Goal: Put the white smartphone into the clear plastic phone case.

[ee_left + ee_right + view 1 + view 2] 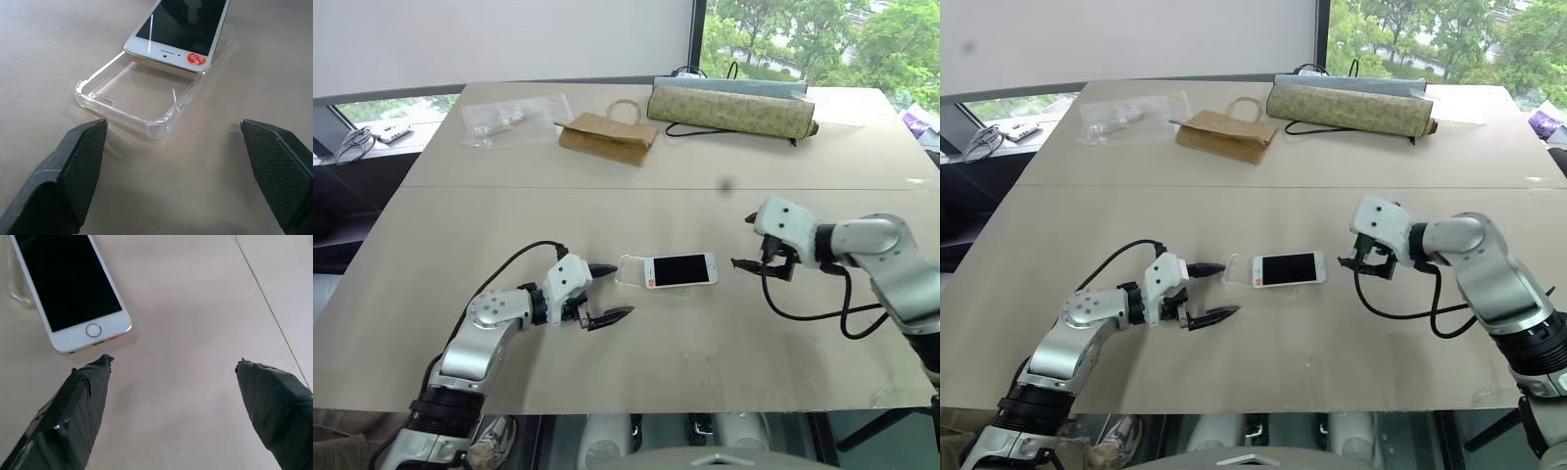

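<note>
One white flat rectangular smartphone w/ dark glass screen (680, 269) lay screen-up on the beige wood-look table (705, 362), btwn the two grippers. It sat partly inside one clear thin plastic phone case w/ rounded corners (142, 98): the earpiece end, w/ a small round red sticker (196, 59) on the bezel, rested over the case floor, while the case's near end stuck out uncovered toward the left gripper (604, 294). Home-button end pointed at the right gripper (756, 245).

Left gripper: two black fingers spread wide, nothing btwn them, tips just short of the case's bare end, not touching it. In the left wrist view, both textured pads (78, 161) flanked the case corner w/ a gap.

Right gripper: fingers also spread wide, holding nothing, raised above the table near the phone's home-button end, apart from it. In the right wrist view, one tape-wrapped fingertip (93, 382) sat just beside the phone's bottom corner; the other stood well off over bare table.

Far beyond both grippers, across a table seam: one crinkled clear plastic bag w/ small items (514, 117), one brown paper bag w/ handles (607, 137), one long olive patterned pouch (729, 110) w/ a black cord by it.
</note>
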Motion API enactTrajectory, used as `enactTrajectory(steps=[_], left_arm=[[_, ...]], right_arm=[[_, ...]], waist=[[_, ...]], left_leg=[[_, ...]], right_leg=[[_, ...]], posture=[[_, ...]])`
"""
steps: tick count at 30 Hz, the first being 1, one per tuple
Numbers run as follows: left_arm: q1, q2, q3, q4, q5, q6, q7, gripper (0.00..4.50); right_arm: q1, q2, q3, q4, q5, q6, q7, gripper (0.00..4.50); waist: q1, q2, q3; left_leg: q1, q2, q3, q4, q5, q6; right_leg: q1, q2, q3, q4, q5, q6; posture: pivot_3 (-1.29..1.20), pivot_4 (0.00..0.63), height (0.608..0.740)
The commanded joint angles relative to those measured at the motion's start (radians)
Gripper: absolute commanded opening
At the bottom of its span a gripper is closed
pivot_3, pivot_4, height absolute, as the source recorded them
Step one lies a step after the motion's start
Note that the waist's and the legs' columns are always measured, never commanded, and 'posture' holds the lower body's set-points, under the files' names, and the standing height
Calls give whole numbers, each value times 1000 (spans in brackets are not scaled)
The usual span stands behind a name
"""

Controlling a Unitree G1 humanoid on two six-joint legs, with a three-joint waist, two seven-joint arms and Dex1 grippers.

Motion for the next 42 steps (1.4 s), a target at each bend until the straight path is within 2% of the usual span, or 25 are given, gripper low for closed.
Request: enactTrajectory(steps=[1, 8, 17, 28, 34, 41, 42], left_arm=[[1, 1, -10, 10, 3, -4, -10, 4500], [6, 5, -9, 2, 1, -3, -7, 4500], [10, 0, -15, -8, -1, 3, 3, 4500], [17, 2, -11, -20, -4, 10, 11, 4500], [12, 0, -8, -26, -4, 17, 18, 4500], [16, 2, -6, -34, -7, 19, 26, 4500], [17, 2, -6, -36, -7, 20, 27, 4500]], right_arm=[[-36, 30, 36, 6, -40, -43, -9, 4402], [-27, 86, 51, -58, 17, -11, 39, 4402], [2, 83, 69, -146, 71, 19, 82, 4402], [-28, 53, -14, -22, 22, -23, -5, 4402], [-67, 126, 26, 70, -42, -66, -75, 4402], [-32, 168, 61, 38, -35, -67, -38, 4402], [-26, 167, 62, 26, -29, -63, -29, 4168]], waist=[[0, 0, 0], [0, 0, 0], [0, 0, 0], [1, 0, 0], [-1, 0, 0], [0, 0, 0], [-1, -1, -1]], left_leg=[[0, 0, 0, 0, 0, 0], [0, 0, 0, 1, 0, 0], [0, 0, 0, 2, 0, 0], [0, 0, 0, 3, 0, 0], [0, 0, 0, 3, 0, 0], [0, 0, 0, 3, 0, 0], [0, 0, 0, 3, 0, 0]], right_leg=[[0, 0, 0, 0, 0, 0], [0, 0, 0, 0, 0, 0], [0, 0, 0, 1, 0, 0], [1, 0, 0, 1, 0, 0], [1, 0, 0, 2, 0, 0], [1, 0, 0, 2, 0, 0], [1, 0, 0, 2, 0, 0]], posture=[[0, 150, 740], [0, 150, 740], [0, 150, 740], [0, 150, 740], [0, 150, 740], [0, 150, 740], [0, 150, 740]])
